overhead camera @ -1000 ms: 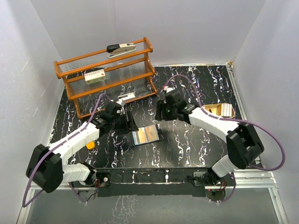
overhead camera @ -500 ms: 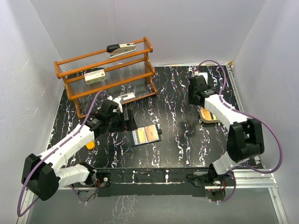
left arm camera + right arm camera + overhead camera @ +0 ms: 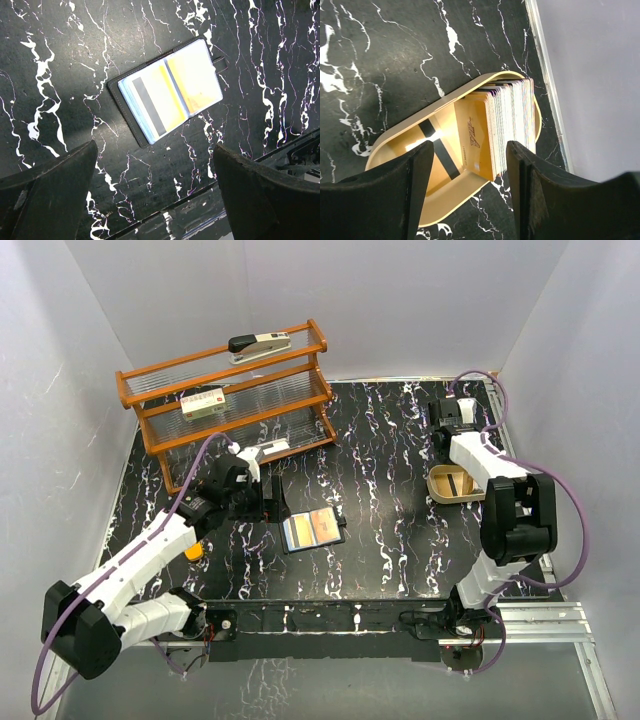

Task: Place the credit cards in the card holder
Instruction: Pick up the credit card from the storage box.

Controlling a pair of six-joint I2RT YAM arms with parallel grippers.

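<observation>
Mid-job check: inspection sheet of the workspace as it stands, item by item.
Surface: black marbled table.
Job's things: card holder lies open, a striped yellow card on one page; more cards stand stacked in the tan tray, a flat card beside them.
Clutter: wooden rack holding stapler and small box; orange block by left arm.
Left end effector: open, empty, above the card holder.
Right end effector: open, empty, above the tray.
Cables: purple cable loops on each arm.
Surroundings: white walls.

Tan oval tray (image 3: pixel 445 196) on a black white-veined table (image 3: pixel 380 60), beside a grey wall (image 3: pixel 600 75).
Stack of cards (image 3: pixel 512 125) on edge at the tray's right end; striped orange card (image 3: pixel 440 150) flat alongside; right gripper (image 3: pixel 470 167) part open.
</observation>
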